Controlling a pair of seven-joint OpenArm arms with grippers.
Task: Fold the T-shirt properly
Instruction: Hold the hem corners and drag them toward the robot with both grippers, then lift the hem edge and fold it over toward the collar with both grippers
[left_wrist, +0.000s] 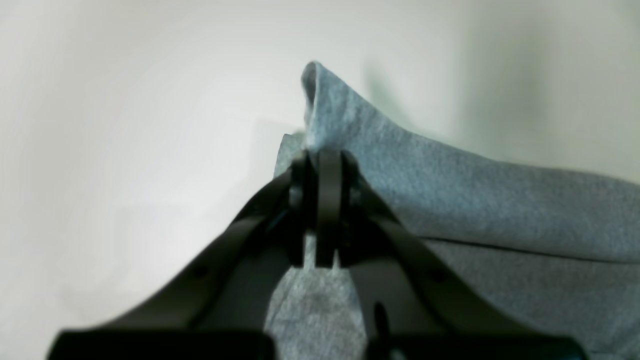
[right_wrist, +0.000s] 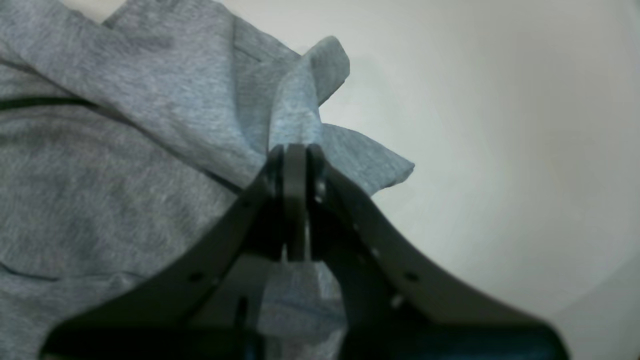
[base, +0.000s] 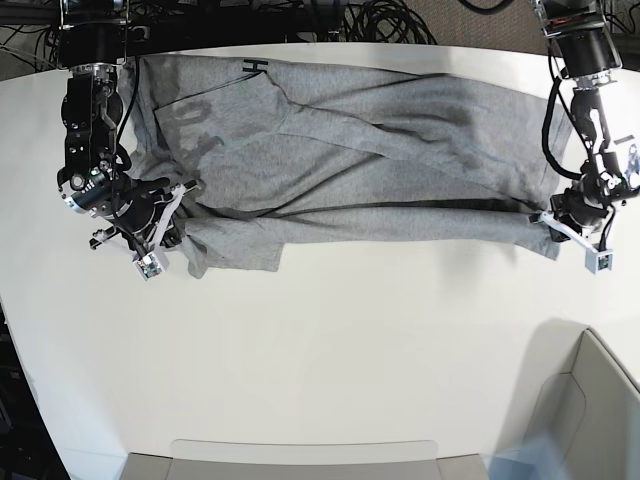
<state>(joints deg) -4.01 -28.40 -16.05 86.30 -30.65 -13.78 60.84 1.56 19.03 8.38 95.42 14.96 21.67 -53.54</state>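
- A grey T-shirt (base: 340, 140) is stretched lengthwise between the two grippers, across the far part of a white table (base: 350, 360).
- Its long axis runs gripper to gripper; neither arm is nearer.
- The left gripper (left_wrist: 320, 160) is clamped on one bunched end.
- The right gripper (right_wrist: 295, 150) is clamped on the other end.

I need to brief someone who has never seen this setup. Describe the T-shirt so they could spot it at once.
Start at the white table; the T-shirt lies stretched across its far half, between the two arms. It is heather grey, with black lettering near the far edge. The left hand and right hand each pinch one end, and it is the only cloth there.
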